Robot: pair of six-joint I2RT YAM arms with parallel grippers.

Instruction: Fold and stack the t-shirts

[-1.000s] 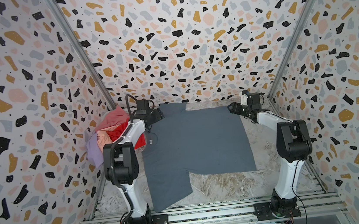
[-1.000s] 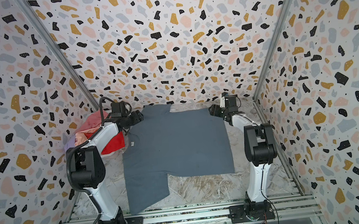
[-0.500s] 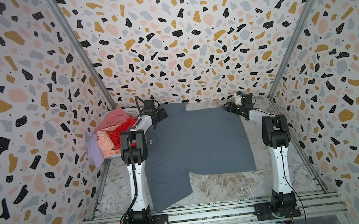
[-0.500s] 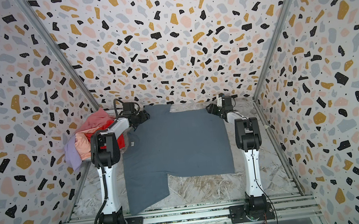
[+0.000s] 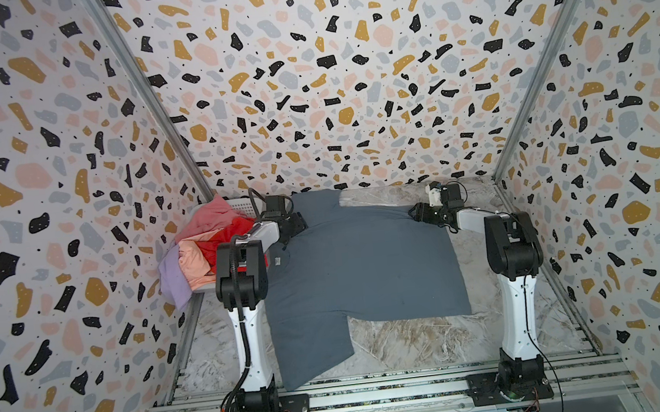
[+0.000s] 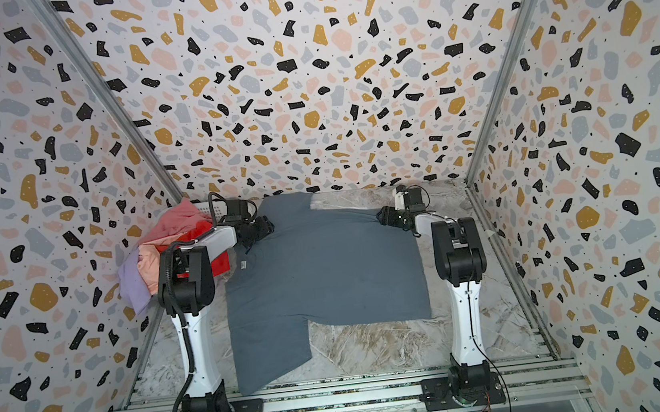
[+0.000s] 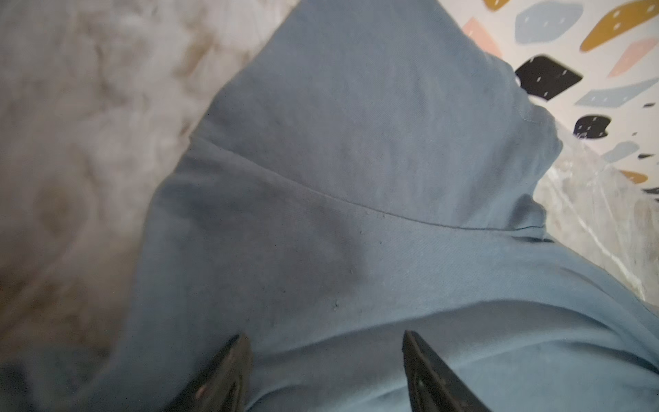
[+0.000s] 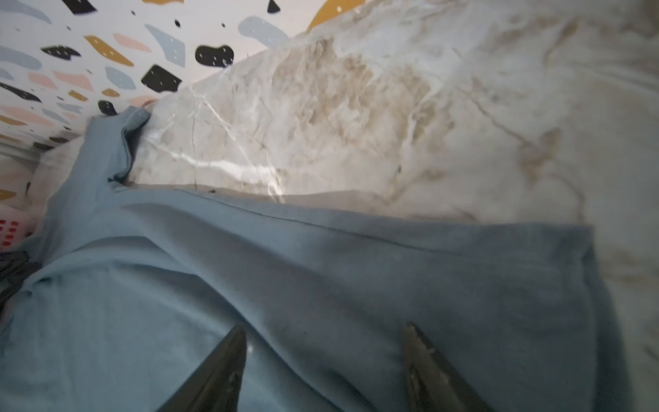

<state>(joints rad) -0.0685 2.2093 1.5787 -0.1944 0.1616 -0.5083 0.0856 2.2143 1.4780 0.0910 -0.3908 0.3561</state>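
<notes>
The marble table [image 5: 397, 346] holds one garment laid out flat. This is the slate grey-blue t-shirt [image 5: 363, 262], which lies across the middle with its collar end toward the left arm, one sleeve at the back wall and the other near the front rail. The heap of other t-shirts [image 5: 207, 245] sits in and over the white basket [image 5: 236, 203] at the back left corner, unfolded.

The main change is in the arms. A second ago their elbows were splayed outward. Now both stand as upright columns, with forearms reaching over the shirt's far edge.

The left gripper [image 5: 299, 225] is over the far shoulder, and the right gripper [image 5: 416, 211] has come inward onto the far hem corner. In each wrist view the fingers [image 7: 235, 360] stand spread with cloth lying between them, and nothing is pinched yet.

I judge that the shirt is now spread out and the first fold is about to start, with both jaws needing to close on that far edge together. No shirt is folded or stacked so far.

Against the earlier frames the shirt's outline is almost unchanged (the neck label [image 5: 278, 260] is in the same spot). Only the cloth along the far edge between the grippers differs, and it now puckers slightly toward the jaws.
</notes>
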